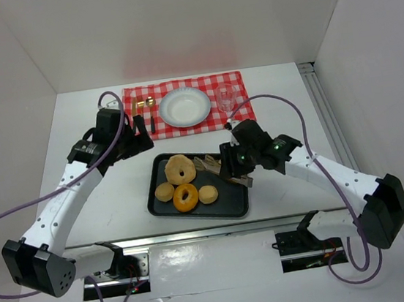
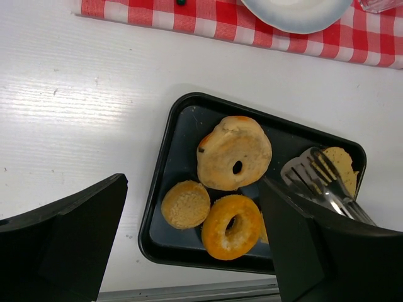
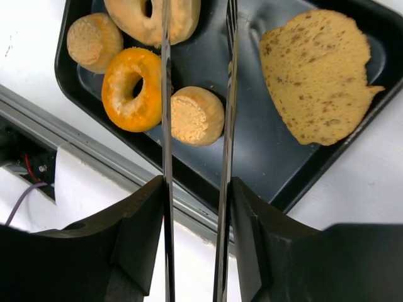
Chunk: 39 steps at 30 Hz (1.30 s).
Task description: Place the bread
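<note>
A flat brown slice of bread (image 3: 318, 75) lies at the right end of the black tray (image 3: 258, 145). On the tray's left part are a pale bagel (image 1: 180, 169), an orange donut (image 1: 185, 197) and two small round buns (image 1: 164, 192). My right gripper (image 3: 196, 185) is shut on metal tongs (image 3: 166, 126), whose two arms stand apart over the tray between the donut and the bread slice, with nothing between them. Left of the tray's far corner, my left gripper (image 1: 142, 140) hangs open and holds nothing. A white plate (image 1: 185, 107) sits on the red checked cloth (image 1: 137, 100).
A clear glass (image 1: 226, 98) stands on the cloth right of the plate, and cutlery (image 1: 151, 113) lies to its left. White walls close in the table on three sides. A metal rail (image 1: 197, 234) runs along the near edge below the tray.
</note>
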Tool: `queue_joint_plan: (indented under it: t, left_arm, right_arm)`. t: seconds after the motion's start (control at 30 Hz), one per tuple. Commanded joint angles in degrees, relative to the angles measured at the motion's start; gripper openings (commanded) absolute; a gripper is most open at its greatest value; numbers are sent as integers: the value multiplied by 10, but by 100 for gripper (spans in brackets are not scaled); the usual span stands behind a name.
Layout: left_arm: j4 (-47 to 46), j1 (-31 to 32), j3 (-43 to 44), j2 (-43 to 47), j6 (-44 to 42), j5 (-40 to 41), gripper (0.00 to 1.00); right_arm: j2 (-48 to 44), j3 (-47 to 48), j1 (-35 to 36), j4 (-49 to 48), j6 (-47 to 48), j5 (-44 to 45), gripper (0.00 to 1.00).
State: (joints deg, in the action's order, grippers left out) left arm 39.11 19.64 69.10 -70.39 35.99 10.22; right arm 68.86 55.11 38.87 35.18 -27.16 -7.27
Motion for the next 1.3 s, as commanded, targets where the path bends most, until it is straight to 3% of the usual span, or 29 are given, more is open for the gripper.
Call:
queue_joint_plan:
  t: [0.0, 0.67, 0.77, 0.93, 1.27]
  left_arm:
    - [-2, -5, 0, 25, -7, 5, 99]
    - [-2, -5, -11, 18, 3, 10, 99]
    - [-2, -5, -11, 18, 3, 10, 99]
    - [-2, -5, -11, 24, 3, 10, 99]
    - [-2, -21, -11, 51, 10, 31, 99]
  right_arm:
    - [21, 30, 9, -15, 6, -27, 53]
    - [107, 38, 9, -107, 49, -100, 58]
    - [107, 38, 9, -113, 61, -114, 51]
    - [88, 64, 4, -68, 72, -95, 26]
    - [51, 152, -12, 11, 103, -43, 19]
